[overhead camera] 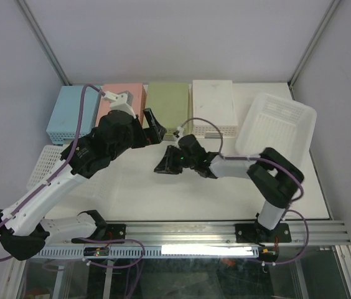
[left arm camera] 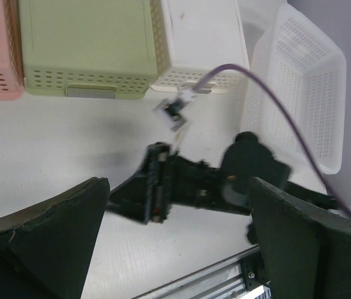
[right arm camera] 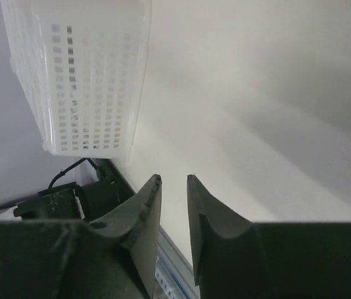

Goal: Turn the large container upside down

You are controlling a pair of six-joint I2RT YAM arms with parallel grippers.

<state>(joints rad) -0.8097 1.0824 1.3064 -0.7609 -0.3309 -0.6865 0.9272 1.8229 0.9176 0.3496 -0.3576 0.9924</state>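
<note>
The large white perforated container sits at the right back of the table. It is tilted, its open side facing up and left; it also shows in the left wrist view. My left gripper is wide open and empty, above the table's middle near the green box. My right gripper points left over the table's middle, well left of the container. Its fingers stand a narrow gap apart and hold nothing. Neither gripper touches the container.
Four upturned boxes line the back: blue, pink, green, white. A second white perforated basket lies at the left under my left arm. Walls stand close on both sides.
</note>
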